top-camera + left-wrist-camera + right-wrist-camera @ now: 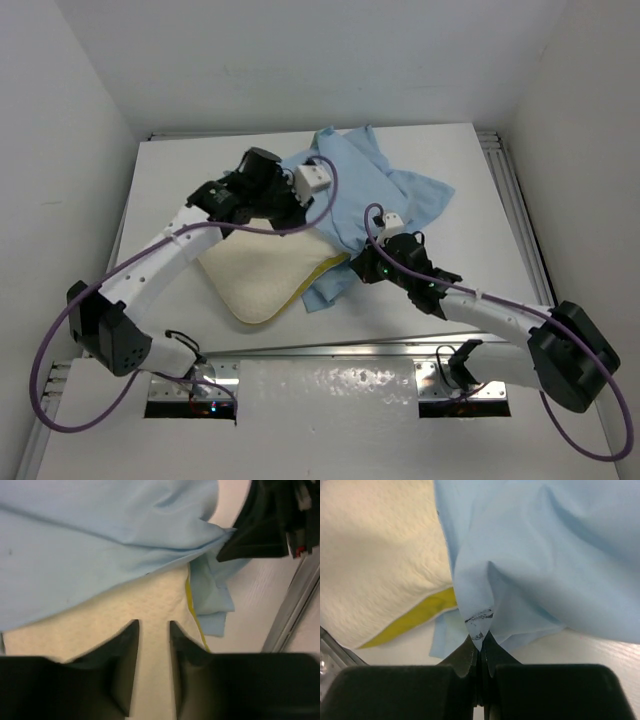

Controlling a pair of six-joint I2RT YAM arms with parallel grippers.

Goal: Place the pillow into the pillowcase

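The cream pillow (265,275) lies on the white table at centre-left, its far end under the light blue pillowcase (385,190). My left gripper (290,205) hovers at the pillowcase's edge over the pillow. In the left wrist view its jaws (153,625) stand apart with pillow (125,605) surface between them, below the cloth (100,545). My right gripper (368,262) is shut on a corner of the pillowcase (545,555), pinched at its tips (481,640). The pillow (375,565) with its yellow seam (415,617) lies just left of it.
A metal rail (330,350) runs along the table's near edge and another (505,200) along its right side. White walls close in the table on three sides. The right arm's wrist (270,525) shows at the top right of the left wrist view.
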